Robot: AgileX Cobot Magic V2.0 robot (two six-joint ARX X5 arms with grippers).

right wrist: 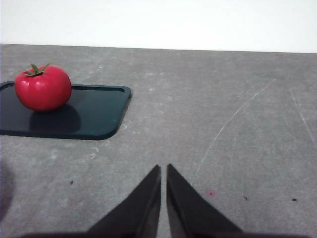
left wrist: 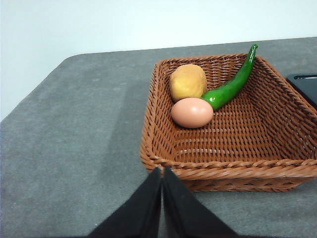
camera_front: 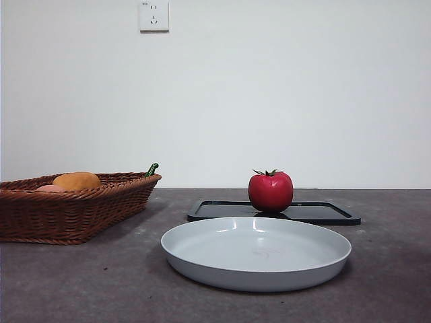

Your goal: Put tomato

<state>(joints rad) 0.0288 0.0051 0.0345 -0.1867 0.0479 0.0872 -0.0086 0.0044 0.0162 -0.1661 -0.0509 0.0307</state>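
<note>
The glossy red tomato [camera_front: 271, 191] with its green stem stands upright on a flat dark tray [camera_front: 323, 212], behind a wide pale grey plate [camera_front: 256, 254]. The right wrist view shows the tomato [right wrist: 43, 88] on the tray [right wrist: 94, 114], some way off from my right gripper [right wrist: 163, 169], whose jaws are shut with nothing between them. My left gripper [left wrist: 162, 171] is shut too, hovering just outside the near rim of a wicker basket [left wrist: 218, 171]. Neither arm appears in the front view.
The brown wicker basket [camera_front: 67, 205] at the left holds an orange-yellow rounded fruit [left wrist: 188, 82], an egg [left wrist: 192, 112] and a green chili pepper [left wrist: 230, 87]. Bare grey tabletop [right wrist: 237, 124] lies beside the tray. A white wall with a socket [camera_front: 153, 15] stands behind.
</note>
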